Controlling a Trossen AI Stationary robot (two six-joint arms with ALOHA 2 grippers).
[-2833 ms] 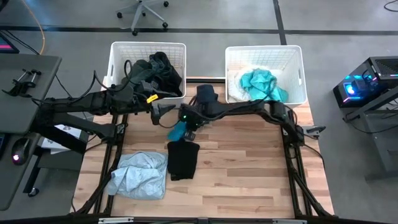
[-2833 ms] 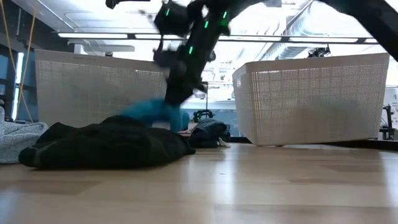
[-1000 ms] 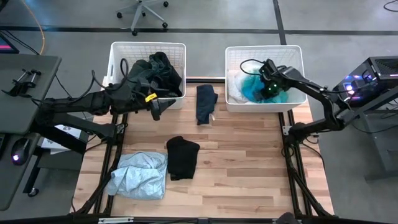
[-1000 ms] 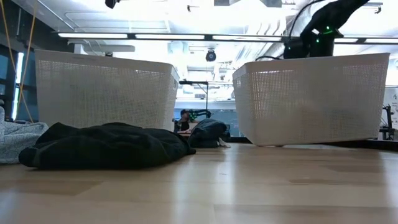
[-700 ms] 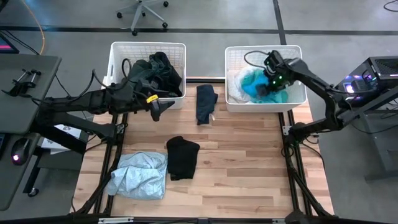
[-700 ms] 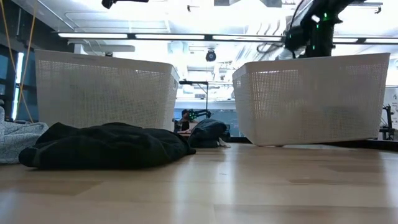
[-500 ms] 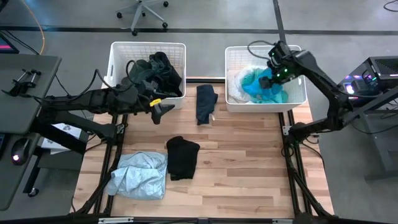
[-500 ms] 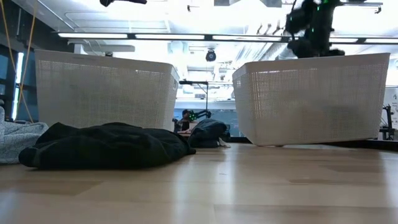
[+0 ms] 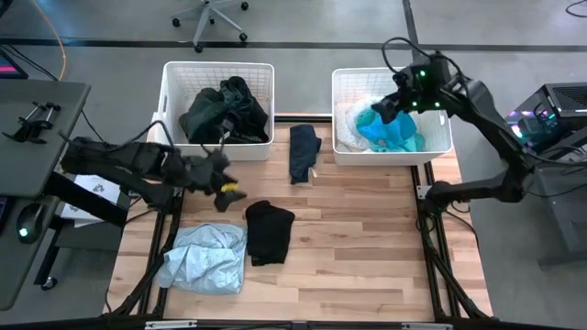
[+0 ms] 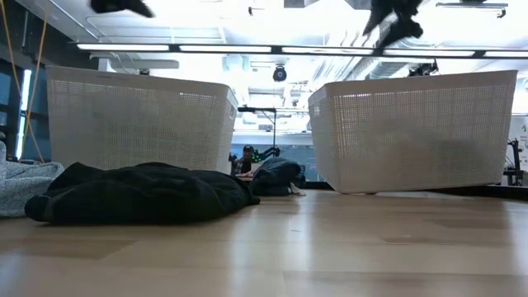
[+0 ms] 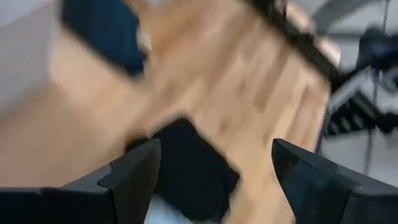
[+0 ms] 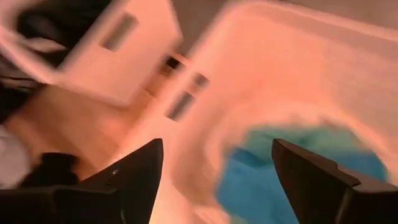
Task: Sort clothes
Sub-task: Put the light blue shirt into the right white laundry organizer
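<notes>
High view shows the sorting well underway: dark garments (image 9: 225, 108) are heaped in the left basket (image 9: 171, 77), and the teal and bright blue clothes (image 9: 393, 128) lie on something white in the right basket (image 9: 438, 139). Three pieces remain on the table (image 9: 358, 247): a navy garment (image 9: 304, 152) between the baskets, a black garment (image 9: 270, 231) near the middle, and a pale blue garment (image 9: 207, 258) just beside it toward the front left. The right gripper (image 9: 389, 104) hangs above the right basket with its fingers spread and nothing between them. The left gripper (image 9: 223, 185) is over the table near the black garment, also spread and empty in its wrist view, though that picture is smeared. By my judgement roughly two thirds is done, with two dark pieces and one light piece left.
</notes>
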